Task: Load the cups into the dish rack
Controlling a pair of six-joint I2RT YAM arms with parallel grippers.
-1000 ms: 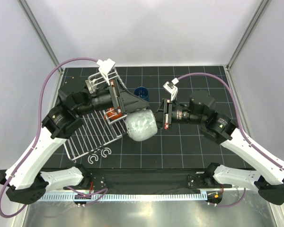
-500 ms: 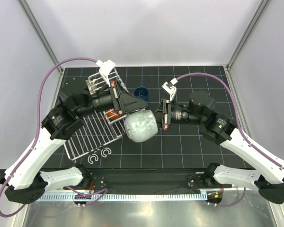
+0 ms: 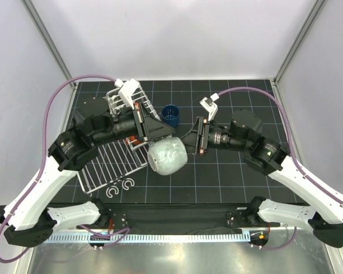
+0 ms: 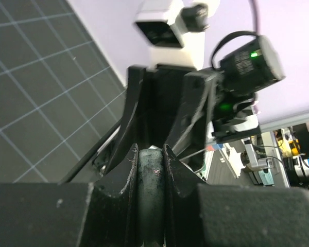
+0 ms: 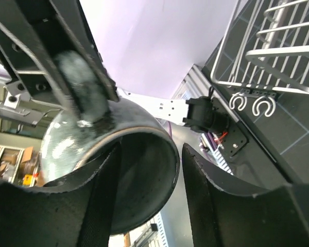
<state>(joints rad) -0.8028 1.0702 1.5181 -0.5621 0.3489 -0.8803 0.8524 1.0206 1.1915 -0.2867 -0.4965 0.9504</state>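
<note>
– Left gripper [image 3: 167, 135], top view: clenched on the speckled grey cup [image 3: 167, 157]. Agree?
– Agree. The cup lies on its side between the two arms, over the counter [image 3: 234, 177], just right of the dish rack [image 3: 106, 168]. Its mouth is turned toward the right gripper [image 3: 188, 144].
– Right gripper's state from up there?
– Cannot tell from above; its fingertips sit at the cup's mouth. Other items: dark blue cup [image 3: 171, 114] upright on the counter behind both grippers, apart from them. Orange-red cup [image 3: 136, 138] shows among the rack's wires, mostly hidden under the left gripper. Two white hooks [image 3: 120, 187] on the counter at the rack's near edge.
– Left wrist view?
– Both fingers [image 4: 127, 175] pressed onto the cup's grey-green handle [image 4: 151, 200], no gap either side. The right gripper faces the lens just beyond.
– Right wrist view?
– Released. Its fingers [image 5: 100, 206] stand apart and the cup's open mouth shows between them. A sliver of background separates the rim from the finger on the right of the view. At upper left the left gripper's fingers pinch the speckled handle. Rack and hooks lie at upper right.
</note>
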